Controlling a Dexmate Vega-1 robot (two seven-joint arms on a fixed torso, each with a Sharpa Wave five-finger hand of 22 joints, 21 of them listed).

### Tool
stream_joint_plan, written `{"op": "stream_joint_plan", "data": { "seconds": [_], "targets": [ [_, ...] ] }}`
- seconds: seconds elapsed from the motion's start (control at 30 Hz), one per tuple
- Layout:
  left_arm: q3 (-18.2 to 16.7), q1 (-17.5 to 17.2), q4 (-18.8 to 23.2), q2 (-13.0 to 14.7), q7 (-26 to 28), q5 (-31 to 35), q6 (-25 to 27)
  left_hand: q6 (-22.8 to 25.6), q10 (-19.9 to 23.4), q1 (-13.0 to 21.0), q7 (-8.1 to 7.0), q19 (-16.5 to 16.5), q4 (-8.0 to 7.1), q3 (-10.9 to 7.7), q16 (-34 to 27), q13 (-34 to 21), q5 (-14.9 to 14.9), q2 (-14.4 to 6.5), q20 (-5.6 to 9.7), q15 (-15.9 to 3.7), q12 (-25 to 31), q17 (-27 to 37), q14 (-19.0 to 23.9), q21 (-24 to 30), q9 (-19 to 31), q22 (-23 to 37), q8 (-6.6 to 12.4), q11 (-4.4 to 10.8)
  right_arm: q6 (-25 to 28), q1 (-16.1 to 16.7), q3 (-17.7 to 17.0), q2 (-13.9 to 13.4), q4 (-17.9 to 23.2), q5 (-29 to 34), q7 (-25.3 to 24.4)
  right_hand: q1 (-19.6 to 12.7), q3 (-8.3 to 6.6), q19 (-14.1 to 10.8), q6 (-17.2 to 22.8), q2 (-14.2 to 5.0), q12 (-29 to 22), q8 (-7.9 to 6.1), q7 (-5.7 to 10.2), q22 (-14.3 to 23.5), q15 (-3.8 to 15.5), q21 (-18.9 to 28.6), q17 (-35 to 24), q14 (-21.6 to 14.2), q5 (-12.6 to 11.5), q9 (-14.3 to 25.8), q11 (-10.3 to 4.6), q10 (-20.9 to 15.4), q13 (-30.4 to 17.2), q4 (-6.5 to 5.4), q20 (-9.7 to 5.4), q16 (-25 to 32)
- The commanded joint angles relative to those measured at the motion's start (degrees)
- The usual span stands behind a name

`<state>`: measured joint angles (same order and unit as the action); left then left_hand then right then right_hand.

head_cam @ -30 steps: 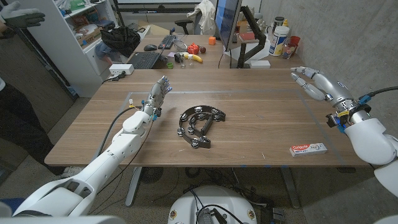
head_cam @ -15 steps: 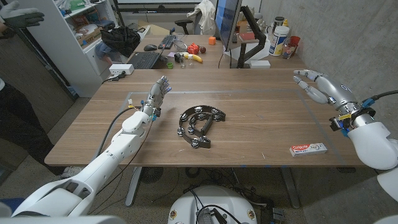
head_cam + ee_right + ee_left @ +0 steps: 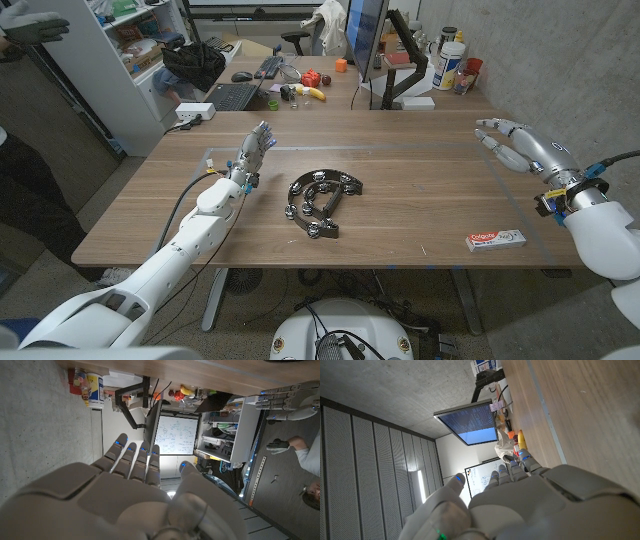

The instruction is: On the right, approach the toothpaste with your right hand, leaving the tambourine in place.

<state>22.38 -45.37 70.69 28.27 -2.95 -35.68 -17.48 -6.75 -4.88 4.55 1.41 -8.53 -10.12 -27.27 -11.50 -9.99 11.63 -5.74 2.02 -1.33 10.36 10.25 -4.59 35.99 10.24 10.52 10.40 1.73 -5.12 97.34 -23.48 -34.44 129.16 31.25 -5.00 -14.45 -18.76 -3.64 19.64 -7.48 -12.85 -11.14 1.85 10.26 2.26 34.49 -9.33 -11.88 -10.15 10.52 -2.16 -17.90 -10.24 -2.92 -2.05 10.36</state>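
Slowly, over the last second, our right hand has drifted outward toward the table's right edge and a little nearer to us, its fingers uncurled and apart, grasping nothing. It hovers above the far right part of the table, well apart from the toothpaste, which lies flat near the front right corner, just inside the taped line. We judge that the approach has only begun: the hand has shifted sideways more than it has closed on the box, so it must come down and back toward the front edge before it can reach it.

Nothing else has changed. The tambourine sits at the table's middle exactly where it was, untouched, as the task asks. Our left hand stays where it was on the left side of the table, fingers straight and together, pointing away from us and holding nothing; the left wrist view shows its palm side and nothing in its grip.

As for writing, the toothpaste box has a red end with white lettering that looks like a Colgate logo, though it is too small for us to read with certainty. The monitor on the desk behind shows lines of text on a dark screen, not legible. A whiteboard in the right wrist view carries drawn diagrams we cannot make out.
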Motion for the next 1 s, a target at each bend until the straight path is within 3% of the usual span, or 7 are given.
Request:
{"op": "stream_joint_plan", "data": {
  "seconds": [0.03, 1.0],
  "targets": [
    [0.2, 0.0, 0.4, -0.1, 0.3, 0.3, -0.1, -0.4, -0.4, -0.4, -0.39, -0.2, 0.01, -0.46, 0.0, -0.3, 0.3, -3.7, 1.38, 0.00, 0.2, 0.1, -0.4, -0.1, 0.2, 0.3, 0.33, 0.13, 1.8, 1.0, -0.1, 0.5, 1.0, 1.7, 1.4, -0.7, -0.37, -0.2, 0.0, 0.04, 0.2, 0.17, 0.48, 0.2, 1.50, -0.4, -0.2, -0.2, 0.0, 0.2, 0.30, 0.3, -0.3, 0.43, -2.19, -0.2],
    [0.0, -0.6, 0.9, 0.4, 0.2, 0.1, 0.1, -0.4, -0.4, -0.5, -0.32, -0.2, 0.01, -0.66, 0.0, -0.3, 0.2, -3.7, 1.30, -0.03, 0.2, 0.1, -0.4, -0.3, 0.2, 0.3, 0.36, 0.07, 5.8, 1.6, 1.8, -0.8, 2.2, 3.7, 3.7, -0.8, -0.60, -0.3, -0.5, 0.10, 0.7, 0.34, 0.98, 0.3, 1.03, -0.8, -0.3, 0.2, 0.0, 0.2, 0.50, 1.2, -0.3, 0.81, -1.96, -0.2]
  ]
}}
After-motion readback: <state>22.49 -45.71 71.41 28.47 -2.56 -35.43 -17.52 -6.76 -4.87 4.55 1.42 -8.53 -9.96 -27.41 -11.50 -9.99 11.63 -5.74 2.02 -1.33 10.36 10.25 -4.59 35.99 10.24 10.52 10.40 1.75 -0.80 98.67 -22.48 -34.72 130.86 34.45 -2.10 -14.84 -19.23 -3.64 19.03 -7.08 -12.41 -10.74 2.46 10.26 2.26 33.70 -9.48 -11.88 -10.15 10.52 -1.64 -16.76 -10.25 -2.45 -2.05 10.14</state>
